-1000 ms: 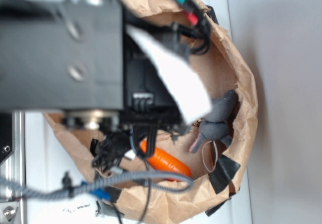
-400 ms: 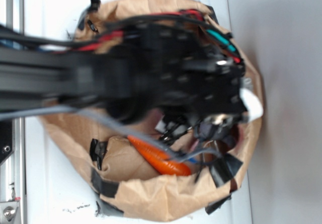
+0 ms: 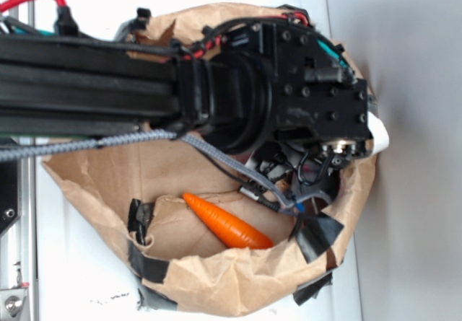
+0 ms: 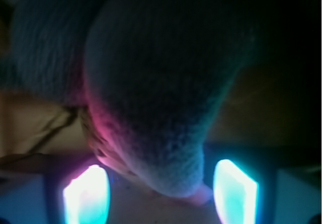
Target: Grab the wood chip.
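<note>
Arm (image 3: 144, 83) sharper than 0.4 s earlier, reaching further right over bag (image 3: 238, 281); carrot (image 3: 227, 222) unmoved. Gripper (image 4: 160, 186) fingers (image 4: 85, 194) spread apart around grey plush (image 4: 161, 93), touching unclear. Chip not visible. Bag sat on white surface (image 3: 72, 263); grey wall right.

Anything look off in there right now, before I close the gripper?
Yes. In the wrist view the gripper is open around a grey fuzzy plush body, pink-lit at one edge, not the dark brown wood chip, which shows in neither view. In the exterior view the arm covers that spot inside the torn brown paper bag; only the orange carrot is clear.
</note>
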You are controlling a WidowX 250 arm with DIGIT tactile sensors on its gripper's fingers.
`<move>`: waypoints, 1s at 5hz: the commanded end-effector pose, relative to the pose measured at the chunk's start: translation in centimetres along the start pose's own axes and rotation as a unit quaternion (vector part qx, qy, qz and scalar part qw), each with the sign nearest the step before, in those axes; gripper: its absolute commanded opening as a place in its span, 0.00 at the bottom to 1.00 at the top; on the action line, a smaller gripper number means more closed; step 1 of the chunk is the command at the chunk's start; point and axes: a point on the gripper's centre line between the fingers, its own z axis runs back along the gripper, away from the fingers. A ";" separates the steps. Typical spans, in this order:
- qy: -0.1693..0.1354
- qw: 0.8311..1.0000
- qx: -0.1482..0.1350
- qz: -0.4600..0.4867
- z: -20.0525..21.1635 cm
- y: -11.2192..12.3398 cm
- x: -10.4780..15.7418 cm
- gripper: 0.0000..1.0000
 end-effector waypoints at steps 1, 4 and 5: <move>-0.063 0.997 0.026 0.029 1.5 0.4 1.1 0.00; -0.118 0.992 0.024 0.038 6.2 -1.8 -2.2 0.00; -0.136 0.989 -0.003 0.059 9.3 -1.3 -4.7 0.00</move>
